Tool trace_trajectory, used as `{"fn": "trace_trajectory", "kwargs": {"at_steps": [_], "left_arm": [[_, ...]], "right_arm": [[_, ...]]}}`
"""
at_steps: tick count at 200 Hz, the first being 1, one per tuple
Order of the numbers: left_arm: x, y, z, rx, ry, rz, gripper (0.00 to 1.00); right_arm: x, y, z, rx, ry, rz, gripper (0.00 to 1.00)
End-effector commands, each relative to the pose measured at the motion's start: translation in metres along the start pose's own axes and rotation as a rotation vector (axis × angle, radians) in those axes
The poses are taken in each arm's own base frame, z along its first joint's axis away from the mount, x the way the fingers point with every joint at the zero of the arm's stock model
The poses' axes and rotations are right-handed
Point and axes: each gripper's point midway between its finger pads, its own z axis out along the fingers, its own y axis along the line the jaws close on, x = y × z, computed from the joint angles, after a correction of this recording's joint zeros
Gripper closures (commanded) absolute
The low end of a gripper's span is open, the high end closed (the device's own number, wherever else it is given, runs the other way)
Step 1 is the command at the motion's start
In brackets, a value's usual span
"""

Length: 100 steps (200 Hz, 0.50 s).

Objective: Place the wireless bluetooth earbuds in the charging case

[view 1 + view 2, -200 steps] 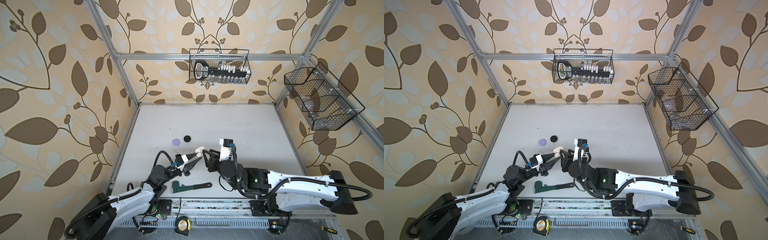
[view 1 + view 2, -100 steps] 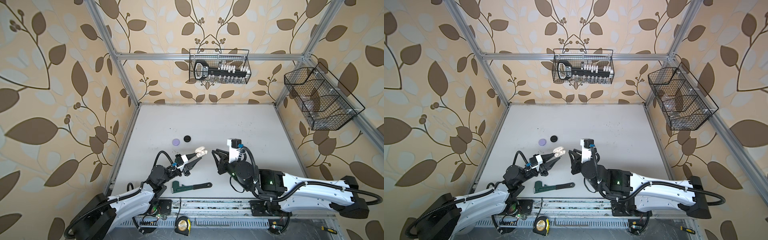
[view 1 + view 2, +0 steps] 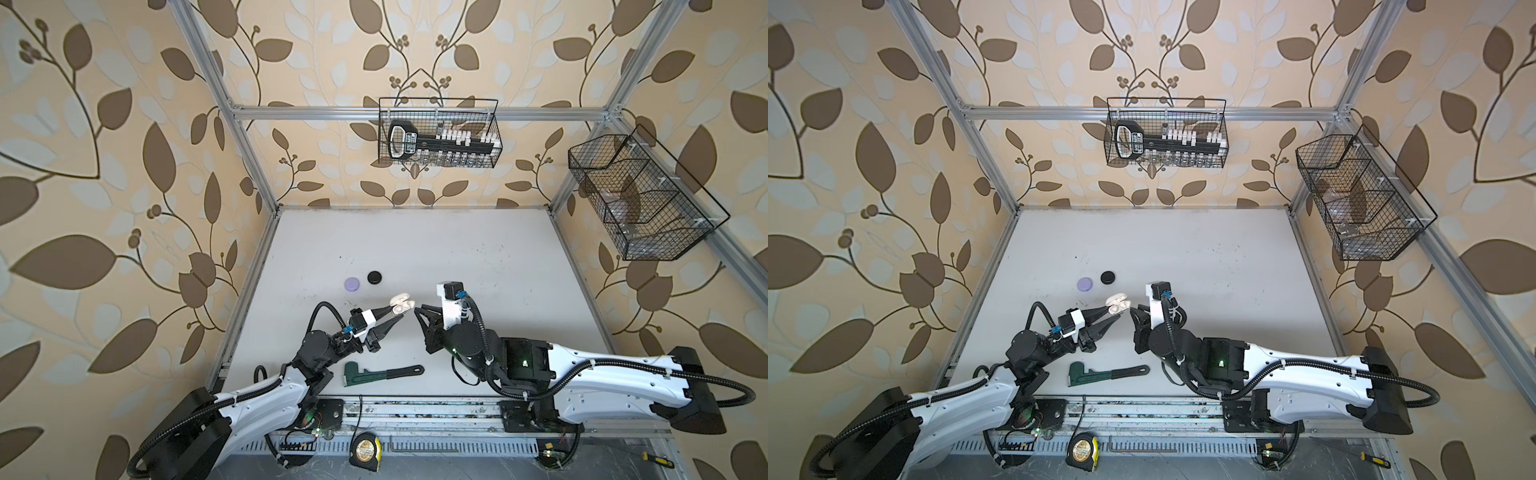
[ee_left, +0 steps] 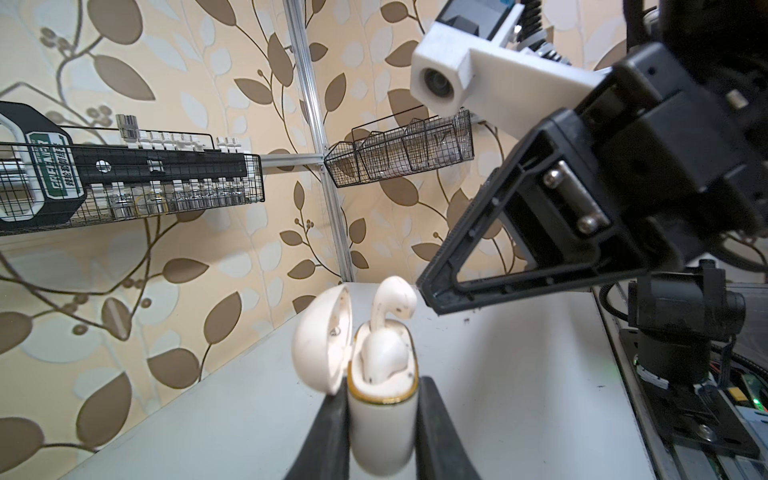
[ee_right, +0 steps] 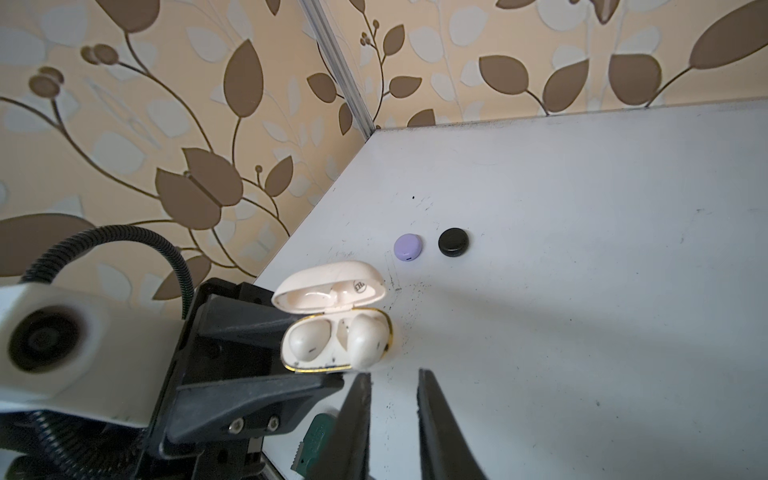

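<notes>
Left hand (image 3: 397, 314) was clamped on the body of the small glossy white plastic charging case (image 4: 380, 424), holding it up off the white counter (image 5: 582, 249) with the hinged lid (image 4: 320, 340) swung open. Case mouth faced the right hand (image 5: 393, 374), whose wrist view looked straight into it. Inside were two white stemmed earbuds. One earbud (image 5: 307, 338) sat down in its well. The other earbud (image 4: 392, 297) was only partly in, with its stem in the well and its rounded head poking out above the gold rim. Its long axis ran in line with the well, pointing out of the mouth. That raised head lay just beside and right ahead of the right hand's tips, apart from them, not touching. The right hand's jaws stood a little apart with nothing between them. It was the free hand and the nearer one, so the likely next job looked like a push along the stem axis to seat that bud. Further back on the counter, well apart from both hands, lay a round lilac plastic case (image 5: 408, 246) and a round black plastic case (image 5: 454, 242), side by side and both closed. Couldn't tell what was in them, and no lilac or black earbuds were in view.
</notes>
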Motion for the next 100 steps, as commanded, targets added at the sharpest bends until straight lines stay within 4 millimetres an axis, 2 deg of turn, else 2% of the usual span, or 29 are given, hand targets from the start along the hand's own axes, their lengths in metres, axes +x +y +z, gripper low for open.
{"fn": "trace_trajectory", "kwargs": {"at_steps": [1,26,68,100], "left_arm": [[-0.025,-0.002,0.002,0.016,-0.084,0.035,1.0],[-0.025,-0.002,0.003,0.018,-0.083,0.036,1.0],[-0.024,-0.002,0.003,0.021,-0.082,0.038,1.0],[-0.025,-0.003,0.003,0.026,-0.084,0.038,1.0]], "right_arm": [[-0.003,-0.001,0.003,0.0,-0.003,0.006,0.8],[-0.004,0.0,0.005,-0.005,-0.003,0.0,0.81],[-0.002,0.015,0.012,-0.045,0.017,-0.006,0.79],[-0.008,0.021,0.013,-0.048,0.007,-0.017,0.8]]}}
